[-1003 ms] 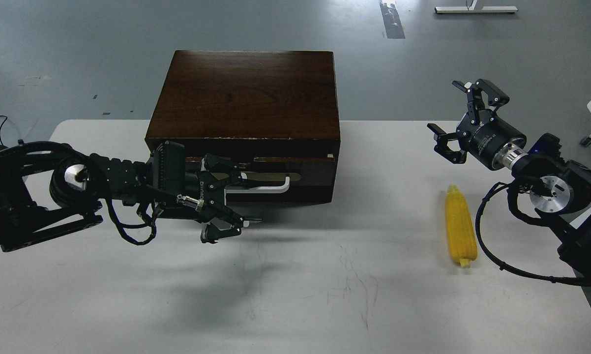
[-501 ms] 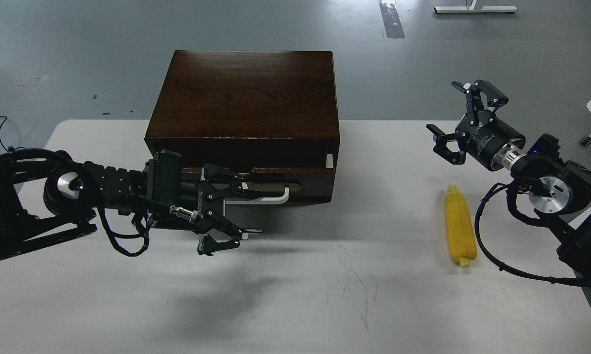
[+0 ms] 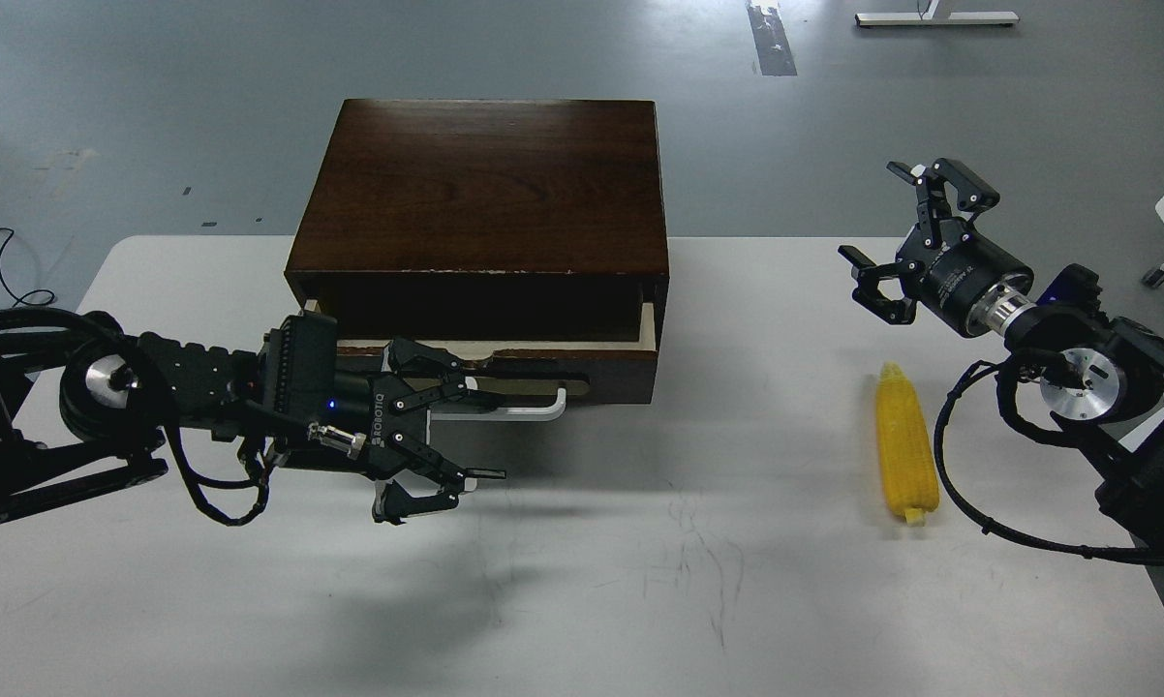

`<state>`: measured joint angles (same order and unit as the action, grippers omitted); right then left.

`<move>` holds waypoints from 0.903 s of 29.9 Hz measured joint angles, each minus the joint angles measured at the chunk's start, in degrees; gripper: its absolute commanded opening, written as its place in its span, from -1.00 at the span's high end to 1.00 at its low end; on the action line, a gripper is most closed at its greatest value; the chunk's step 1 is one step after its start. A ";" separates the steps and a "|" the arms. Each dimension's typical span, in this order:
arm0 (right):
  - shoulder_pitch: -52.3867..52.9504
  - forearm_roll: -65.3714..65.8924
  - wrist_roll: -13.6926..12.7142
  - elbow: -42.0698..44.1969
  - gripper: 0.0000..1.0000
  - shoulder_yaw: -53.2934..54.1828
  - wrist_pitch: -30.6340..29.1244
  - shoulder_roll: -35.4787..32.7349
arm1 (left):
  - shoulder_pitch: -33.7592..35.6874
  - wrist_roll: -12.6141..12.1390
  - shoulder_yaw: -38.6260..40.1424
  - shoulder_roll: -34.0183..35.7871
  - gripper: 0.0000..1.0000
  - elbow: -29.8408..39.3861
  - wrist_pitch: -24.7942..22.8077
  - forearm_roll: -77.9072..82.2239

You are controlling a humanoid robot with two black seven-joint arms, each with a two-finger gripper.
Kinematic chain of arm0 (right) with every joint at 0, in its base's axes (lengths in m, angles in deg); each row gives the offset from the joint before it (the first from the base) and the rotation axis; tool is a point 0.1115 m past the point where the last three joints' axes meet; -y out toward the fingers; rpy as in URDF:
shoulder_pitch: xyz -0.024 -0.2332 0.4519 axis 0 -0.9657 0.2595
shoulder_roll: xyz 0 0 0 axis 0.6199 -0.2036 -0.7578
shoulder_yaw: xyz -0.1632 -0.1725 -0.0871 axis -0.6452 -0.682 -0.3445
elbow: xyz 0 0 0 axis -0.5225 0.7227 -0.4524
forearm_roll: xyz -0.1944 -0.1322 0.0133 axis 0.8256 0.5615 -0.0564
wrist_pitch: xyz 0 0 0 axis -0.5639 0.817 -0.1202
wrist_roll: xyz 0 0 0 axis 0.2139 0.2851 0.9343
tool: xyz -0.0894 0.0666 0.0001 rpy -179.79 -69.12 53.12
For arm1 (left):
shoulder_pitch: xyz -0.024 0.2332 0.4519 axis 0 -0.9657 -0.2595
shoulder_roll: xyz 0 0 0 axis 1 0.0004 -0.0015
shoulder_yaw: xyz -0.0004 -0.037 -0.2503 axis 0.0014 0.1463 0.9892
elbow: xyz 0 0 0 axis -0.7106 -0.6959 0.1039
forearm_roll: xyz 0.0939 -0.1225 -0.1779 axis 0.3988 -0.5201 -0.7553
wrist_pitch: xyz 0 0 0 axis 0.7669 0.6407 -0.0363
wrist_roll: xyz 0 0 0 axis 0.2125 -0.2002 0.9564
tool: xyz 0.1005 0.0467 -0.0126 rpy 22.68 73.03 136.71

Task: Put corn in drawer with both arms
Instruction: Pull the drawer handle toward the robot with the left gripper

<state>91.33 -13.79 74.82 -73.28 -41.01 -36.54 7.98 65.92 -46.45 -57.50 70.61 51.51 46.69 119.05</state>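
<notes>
The drawer (image 3: 613, 372) of the dark brown wooden box (image 3: 485, 184) is pulled out a little, with its pale wood rim showing at the right. My left gripper (image 3: 451, 426) is open at the drawer's front. Its upper finger (image 3: 425, 364) is hooked at the left end of the white bar handle (image 3: 519, 409), and its lower fingers hang above the table. The yellow corn (image 3: 906, 455) lies on the table at the right, stem toward me. My right gripper (image 3: 894, 232) is open and empty, held in the air beyond the corn.
The white table (image 3: 640, 581) carries the box at the back middle. Its right edge runs close past the corn, under my right arm (image 3: 1086, 378). Grey floor lies beyond the table.
My left arm has drawn back toward me and left, and the drawer has slid out with it, baring its pale rim. The right arm and the corn have not moved.
</notes>
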 measured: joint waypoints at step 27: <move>-0.17 0.00 0.00 0.00 -1.00 0.21 0.00 0.00 | -0.61 0.01 -0.02 0.86 -0.35 1.85 -0.77 -0.01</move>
<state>91.16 -13.79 74.82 -73.28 -40.80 -36.54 7.98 65.31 -46.44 -57.52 71.47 53.36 45.93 119.04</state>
